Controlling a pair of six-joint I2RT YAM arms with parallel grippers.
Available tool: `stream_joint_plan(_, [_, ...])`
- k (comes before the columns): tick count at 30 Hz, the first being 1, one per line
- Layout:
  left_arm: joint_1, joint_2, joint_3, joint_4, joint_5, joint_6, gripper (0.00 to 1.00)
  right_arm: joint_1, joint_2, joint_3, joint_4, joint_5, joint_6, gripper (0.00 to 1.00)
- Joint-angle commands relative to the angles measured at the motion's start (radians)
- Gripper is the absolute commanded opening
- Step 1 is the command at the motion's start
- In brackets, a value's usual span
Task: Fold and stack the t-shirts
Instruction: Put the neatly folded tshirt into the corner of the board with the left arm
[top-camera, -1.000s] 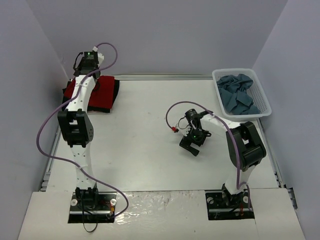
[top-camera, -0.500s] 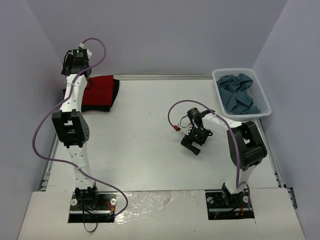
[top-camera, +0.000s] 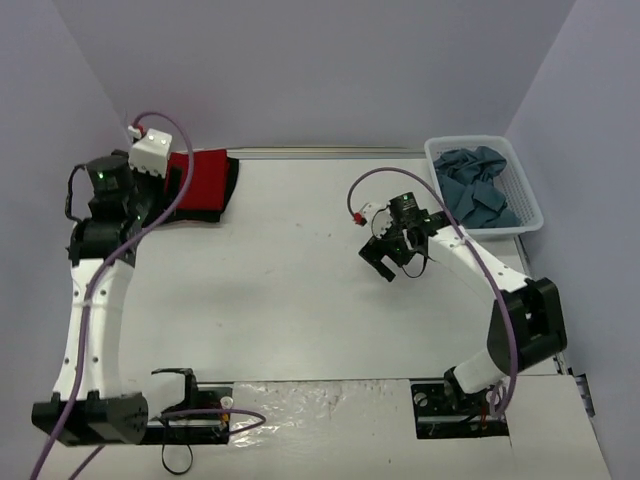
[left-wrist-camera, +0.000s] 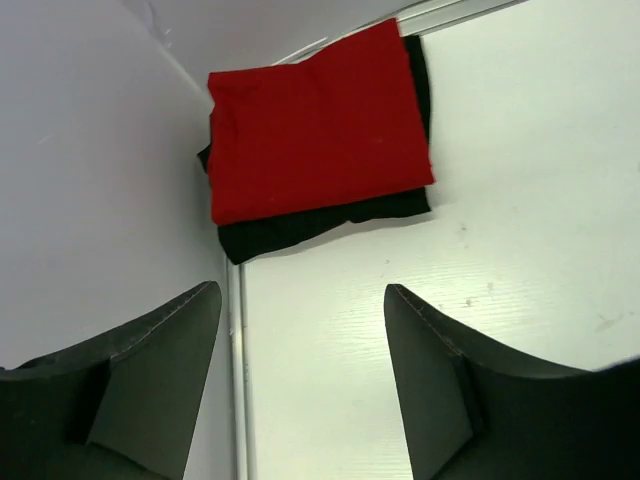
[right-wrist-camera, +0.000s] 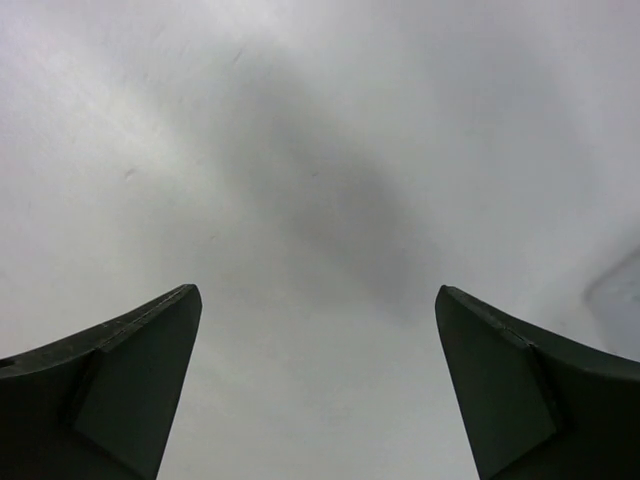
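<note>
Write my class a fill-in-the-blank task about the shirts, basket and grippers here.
1. The lower shirt, under the folded red shirt, is coloured ____.
2. The blue-grey shirts lie crumpled in the white ____.
3. The fingers of the left gripper and right gripper are ____, holding nothing.
Missing words: black; basket; open.

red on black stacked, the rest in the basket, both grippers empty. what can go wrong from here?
1. The blue-grey shirts lie crumpled together in the basket. The open right gripper may lift several at once, or drag the basket, which sits in the far right corner of the table.
2. The red shirt sits offset on the black shirt, close against the wall. Adding another may shove the stack askew.
</note>
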Motion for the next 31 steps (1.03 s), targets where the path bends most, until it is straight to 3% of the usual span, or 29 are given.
stream_joint_plan(1, [-0.015, -0.083, -0.178, 0.173, 0.115, -0.002, 0.65, -0.01, -0.09, 0.029, 0.124, 0.103, 0.113, 1.0])
stream_joint_plan(9, [-0.01, -0.186, -0.294, 0.187, 0.016, -0.052, 0.74, -0.015, -0.14, 0.002, 0.176, 0.154, 0.168, 1.0])
stream_joint_plan(14, [-0.001, -0.212, -0.335, 0.17, 0.046, -0.066, 0.78, -0.028, -0.157, 0.004, 0.181, 0.146, 0.175, 1.0])
stream_joint_plan(23, [0.014, -0.189, -0.372, 0.21, 0.092, -0.06, 0.96, -0.042, -0.162, -0.007, 0.205, 0.177, 0.178, 1.0])
stream_joint_plan(31, [0.037, -0.172, -0.374, 0.224, 0.134, -0.088, 0.94, -0.042, -0.241, -0.017, 0.221, 0.124, 0.156, 1.0])
